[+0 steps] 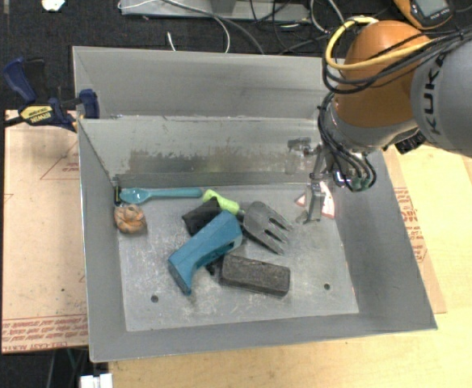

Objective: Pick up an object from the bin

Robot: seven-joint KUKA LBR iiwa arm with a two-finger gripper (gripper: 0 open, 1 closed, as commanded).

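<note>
The bin (220, 318) floor lay bare along its front edge, in both front corners and down the right side. A heap filled the middle: blue tool (208, 249), grey block (256, 273), fork (264, 223), black block (200, 215), touching or overlapping. A teal spoon (159, 193) lined the back edge toward the left corner, a brown lump (130, 218) just before it. The arm (381, 79) and gripper (313, 208) hung over the back right corner

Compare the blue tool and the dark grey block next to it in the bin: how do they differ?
The blue tool is bright and bent, with a short leg at its lower left, while the dark grey block is a plain dull bar. The blue tool runs diagonally, the dark grey block nearly level. Both lie flat, side by side.
</note>
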